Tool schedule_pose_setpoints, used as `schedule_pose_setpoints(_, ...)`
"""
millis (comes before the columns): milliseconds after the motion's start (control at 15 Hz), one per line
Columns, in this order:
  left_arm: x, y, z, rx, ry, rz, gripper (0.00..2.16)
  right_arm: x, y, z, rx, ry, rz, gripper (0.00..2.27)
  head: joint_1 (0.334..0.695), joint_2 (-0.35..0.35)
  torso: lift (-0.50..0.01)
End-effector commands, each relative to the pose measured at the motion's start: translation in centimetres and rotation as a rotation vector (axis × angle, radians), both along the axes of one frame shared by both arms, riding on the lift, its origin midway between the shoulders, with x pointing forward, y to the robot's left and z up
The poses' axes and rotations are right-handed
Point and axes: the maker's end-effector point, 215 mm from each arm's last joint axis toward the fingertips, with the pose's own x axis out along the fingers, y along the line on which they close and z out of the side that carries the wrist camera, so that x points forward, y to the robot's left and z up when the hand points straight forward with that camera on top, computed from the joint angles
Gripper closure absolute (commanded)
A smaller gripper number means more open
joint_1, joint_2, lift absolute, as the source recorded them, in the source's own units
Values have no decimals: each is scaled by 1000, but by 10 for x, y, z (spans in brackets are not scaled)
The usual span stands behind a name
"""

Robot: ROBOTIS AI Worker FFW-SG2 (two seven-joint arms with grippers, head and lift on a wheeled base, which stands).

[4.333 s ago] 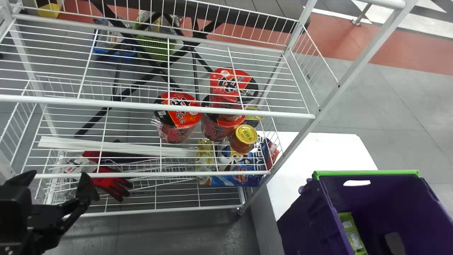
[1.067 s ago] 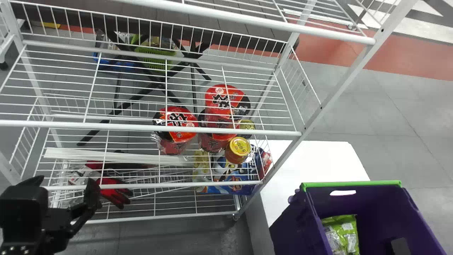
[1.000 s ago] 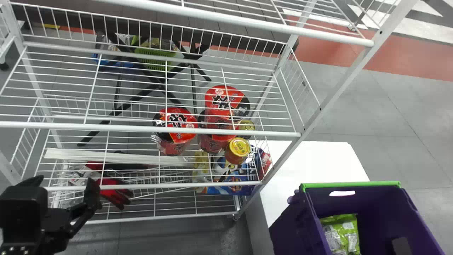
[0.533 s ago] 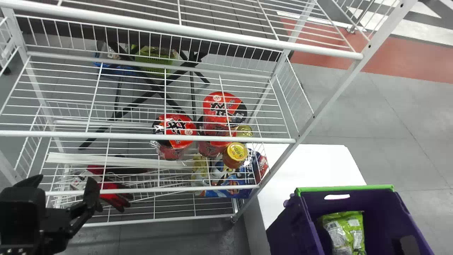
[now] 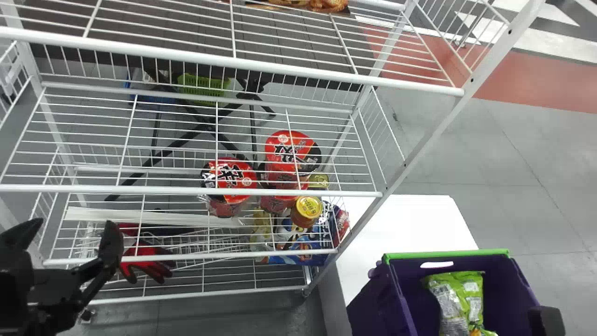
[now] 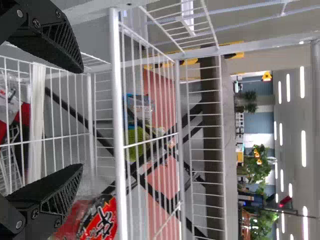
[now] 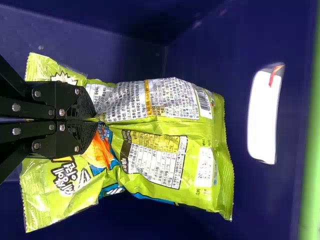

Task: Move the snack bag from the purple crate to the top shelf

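Note:
A black part of my right gripper (image 5: 546, 321) shows at the right side of the purple crate (image 5: 403, 298). Inside the crate, the green snack bag (image 5: 454, 298) stands upright. In the right wrist view my right gripper (image 7: 95, 120) is shut on the snack bag (image 7: 205, 127), pinching it around its middle so that both ends flare out. My left gripper (image 5: 72, 226) is held open with nothing in it, in front of the white wire rack (image 5: 186, 189); in the left wrist view, the left gripper (image 6: 82, 119) points at the same rack.
Red noodle cups (image 5: 291, 149), a yellow-lidded jar (image 5: 308, 207) and snack packs (image 5: 303, 247) stand on lower shelves. Red gloves (image 5: 149, 266) lie at lower left. A higher shelf (image 5: 261, 66) crosses the top, with food packaging (image 5: 326, 4) beyond. The crate stands beside a white table (image 5: 415, 224).
The rack and crate have shifted down in the head view, bringing a higher shelf into sight. The snack bag has risen inside the crate. My left gripper has moved up.

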Motion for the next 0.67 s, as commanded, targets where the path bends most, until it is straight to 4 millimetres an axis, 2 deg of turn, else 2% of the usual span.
schedule_pose_setpoints(0,-2,1,10,2,-3,-2,161,6,1,15,10,-40,-19,1980,695,-350,-305)
schedule_pose_setpoints(200,-5,0,25,-2,-16,-5,161,7,4,23,12,-59,-17,1980,695,-350,-293)
schedule_pose_setpoints(600,-7,-4,29,-5,-10,-16,161,9,4,53,43,-132,-35,1980,695,-350,-269)
